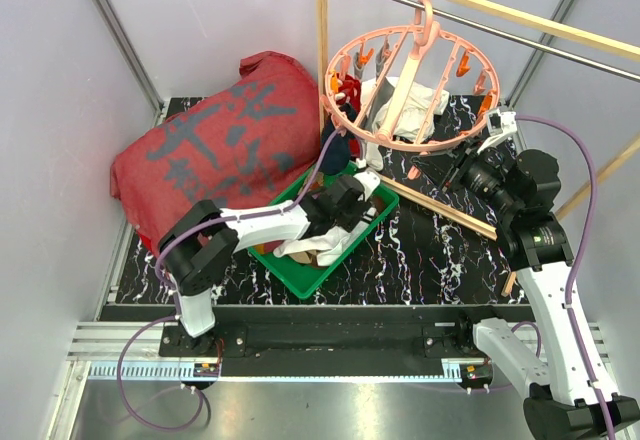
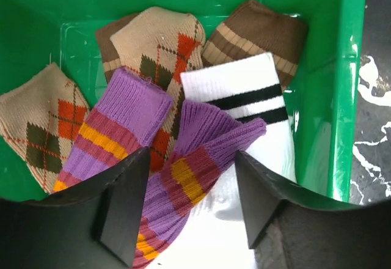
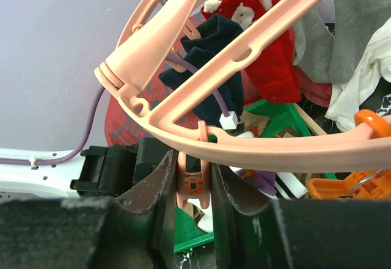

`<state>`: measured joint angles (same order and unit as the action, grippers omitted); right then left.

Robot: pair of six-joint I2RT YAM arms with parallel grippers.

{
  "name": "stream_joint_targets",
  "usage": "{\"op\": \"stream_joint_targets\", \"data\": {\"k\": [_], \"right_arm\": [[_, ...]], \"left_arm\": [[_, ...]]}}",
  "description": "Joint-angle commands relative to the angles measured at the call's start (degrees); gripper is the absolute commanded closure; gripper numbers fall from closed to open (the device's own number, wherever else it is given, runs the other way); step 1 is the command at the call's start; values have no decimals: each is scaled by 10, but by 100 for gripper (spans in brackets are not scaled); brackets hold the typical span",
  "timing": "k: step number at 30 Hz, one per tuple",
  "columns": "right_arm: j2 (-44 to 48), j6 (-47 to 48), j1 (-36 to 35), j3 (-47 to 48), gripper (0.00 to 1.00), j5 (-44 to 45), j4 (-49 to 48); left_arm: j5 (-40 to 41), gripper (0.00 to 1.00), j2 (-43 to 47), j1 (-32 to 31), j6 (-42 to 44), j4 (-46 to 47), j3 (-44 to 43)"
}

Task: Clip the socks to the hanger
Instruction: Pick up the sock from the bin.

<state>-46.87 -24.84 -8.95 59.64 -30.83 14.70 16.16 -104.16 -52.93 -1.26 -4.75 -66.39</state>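
Top: hanger (image 1: 410, 90) is hanging from the rail (image 1: 560, 48); my left gripper (image 1: 345, 203) is sitting in the green tray (image 1: 300, 270).
Left wrist: jaws are gaping over a purple striped sock (image 2: 201, 159).
Right wrist: my right gripper (image 3: 192, 189) is pinching a pink clip (image 3: 193, 176) under the hanger's rim.

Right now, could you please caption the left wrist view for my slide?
Open left claw hovers over purple striped socks in the green tray.

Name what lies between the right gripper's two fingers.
A pink clip dangling from the hanger ring sits between the fingers of the right gripper, which press close on both sides; the right wrist view shows it.
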Motion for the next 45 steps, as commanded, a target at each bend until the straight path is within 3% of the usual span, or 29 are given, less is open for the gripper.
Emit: {"op": "stream_joint_targets", "data": {"k": [1,9,17,24,30,35,42,45], "right_arm": [[1,3,-3,-6,85,5,11],[3,5,-3,-11,85,5,11],[4,8,-3,-10,85,5,10],[6,17,-3,-7,85,4,14],[6,27,-3,-6,86,7,13],[9,39,-4,-6,85,0,10],[8,35,-4,-7,85,-11,-2],[9,24,-3,-5,85,-10,-5]], "left_arm": [[-60,40,-16,-1,25,-23,-33],[-92,41,-43,-1,39,-68,-69],[-76,85,9,-1,28,-84,-66],[-64,97,169,-1,-3,-83,-2],[-70,100,296,0,-14,-70,48],[-128,100,393,4,-6,-18,91],[-229,100,447,6,8,48,101],[-231,100,452,5,27,85,106]]}}
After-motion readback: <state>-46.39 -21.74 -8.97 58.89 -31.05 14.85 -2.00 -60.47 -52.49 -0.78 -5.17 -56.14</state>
